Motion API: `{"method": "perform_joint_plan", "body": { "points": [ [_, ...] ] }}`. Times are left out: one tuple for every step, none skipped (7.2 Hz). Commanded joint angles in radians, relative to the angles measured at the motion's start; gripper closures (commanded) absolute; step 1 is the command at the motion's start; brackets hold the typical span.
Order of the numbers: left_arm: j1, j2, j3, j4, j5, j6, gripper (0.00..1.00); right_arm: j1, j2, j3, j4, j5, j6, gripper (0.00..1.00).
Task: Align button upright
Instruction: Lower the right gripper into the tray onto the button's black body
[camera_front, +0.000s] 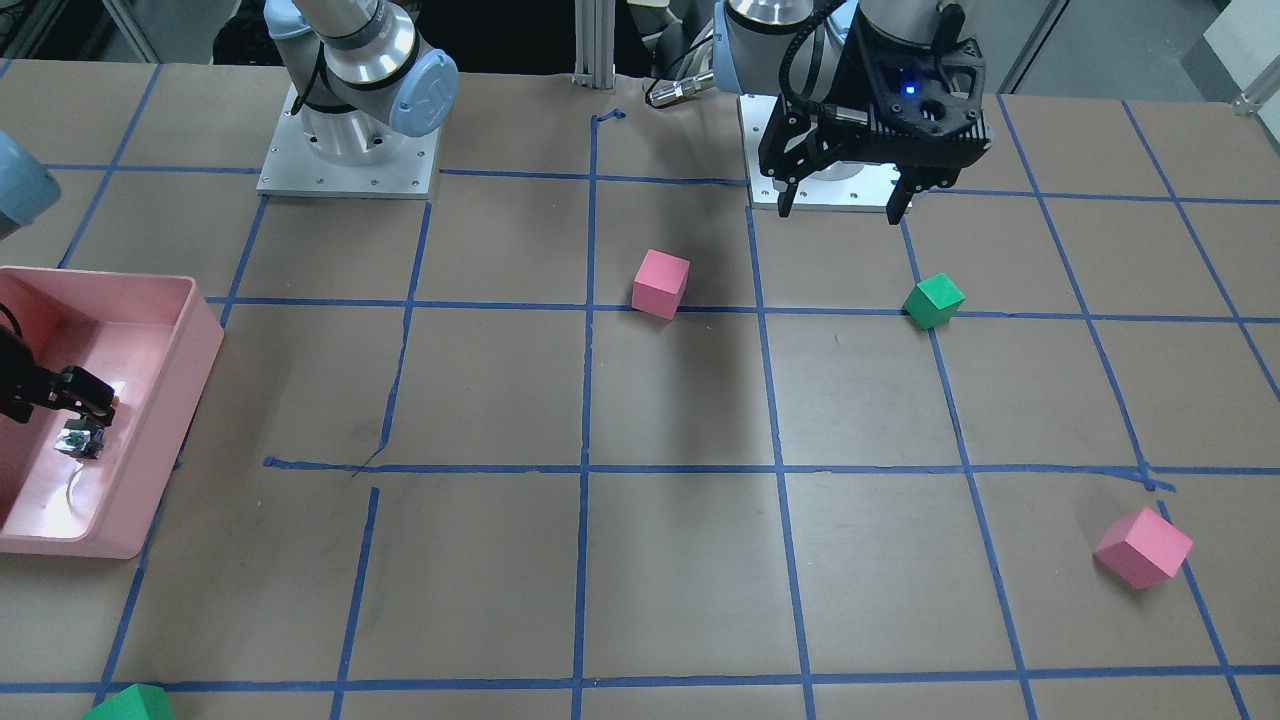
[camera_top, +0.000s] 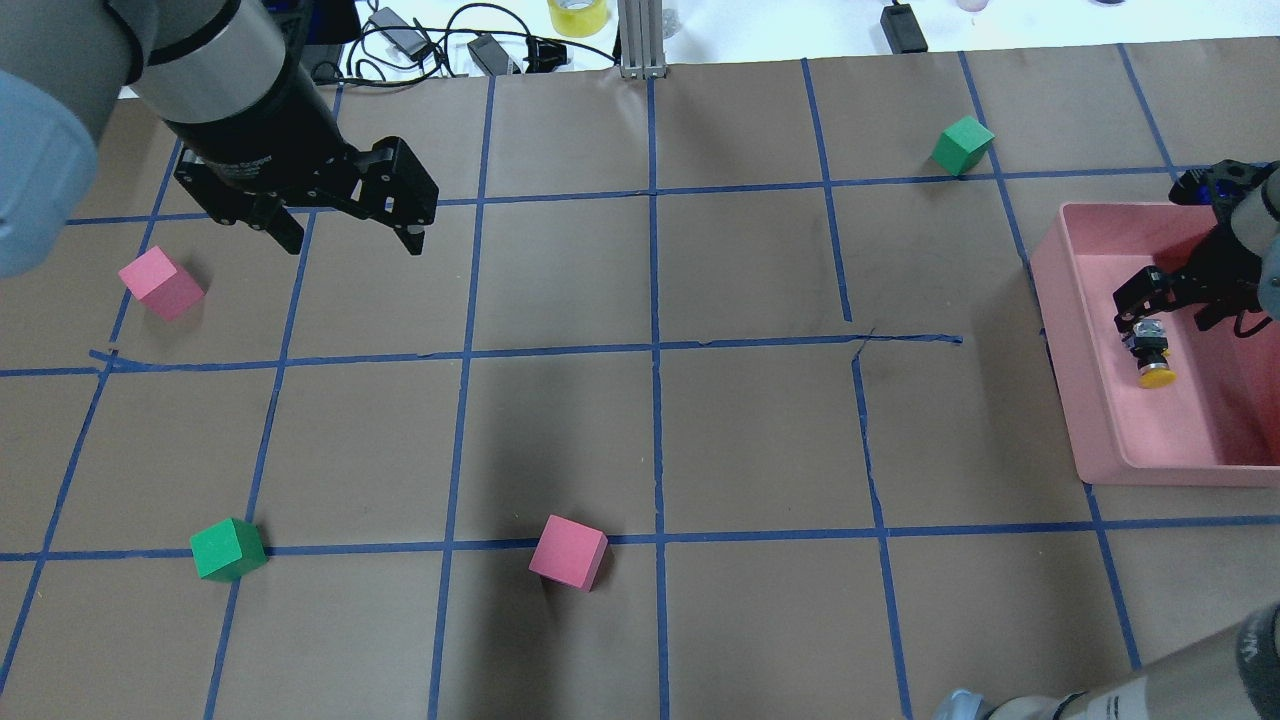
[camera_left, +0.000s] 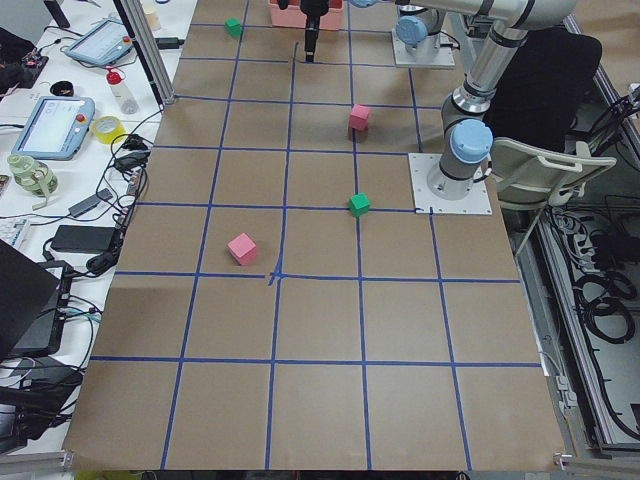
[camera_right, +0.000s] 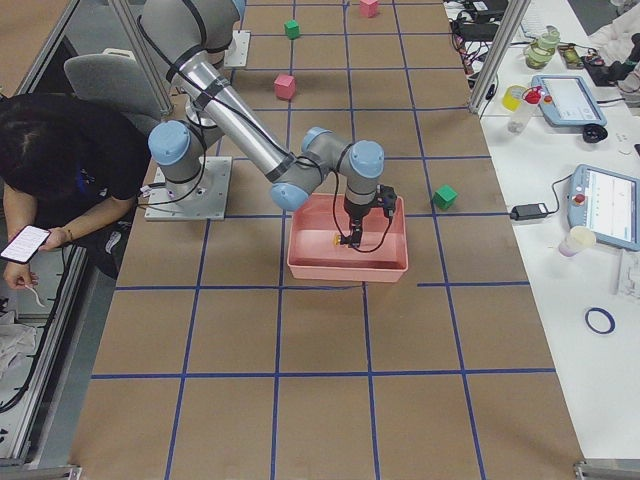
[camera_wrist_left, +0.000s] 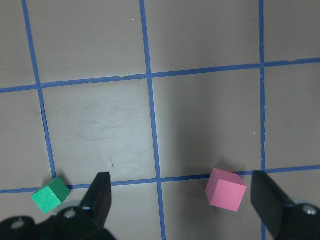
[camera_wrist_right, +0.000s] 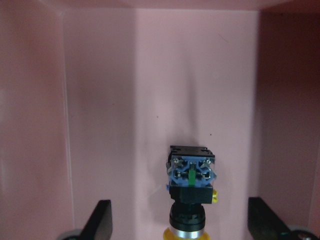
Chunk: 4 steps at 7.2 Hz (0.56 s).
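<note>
The button (camera_top: 1152, 358) lies on its side on the floor of the pink bin (camera_top: 1060, 300), its yellow cap toward the robot and its block base away. It also shows in the front view (camera_front: 80, 440). In the right wrist view the button (camera_wrist_right: 192, 185) sits between the spread fingers (camera_wrist_right: 102, 220), touching neither. My right gripper (camera_top: 1140, 312) is open, low inside the bin and over the button. My left gripper (camera_top: 345, 235) is open and empty, hanging above the table; the left wrist view shows its fingers (camera_wrist_left: 102, 195) wide apart.
Pink cubes (camera_top: 160, 283) (camera_top: 568, 552) and green cubes (camera_top: 228, 549) (camera_top: 963, 144) lie scattered on the brown paper with blue tape grid. The bin walls (camera_wrist_right: 100, 100) close in around the right gripper. Cables and a tape roll (camera_top: 578, 14) lie at the far edge.
</note>
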Motion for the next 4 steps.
{"method": "perform_joint_plan", "body": {
  "points": [
    [0.003,0.002,0.005,-0.018,-0.004,-0.004,0.0,0.0,0.025,0.0,-0.035,-0.003,0.0,0.05],
    [0.003,0.003,-0.005,-0.018,-0.002,-0.042,0.0,0.0,0.046,0.002,-0.058,0.003,0.0,0.05],
    [0.002,0.006,-0.001,-0.018,0.004,-0.061,0.0,0.0,0.054,0.002,-0.059,0.01,0.0,0.04],
    [0.003,0.008,-0.001,-0.017,0.0,-0.056,0.0,0.0,0.056,0.004,-0.058,0.014,0.0,0.04]
  ]
}}
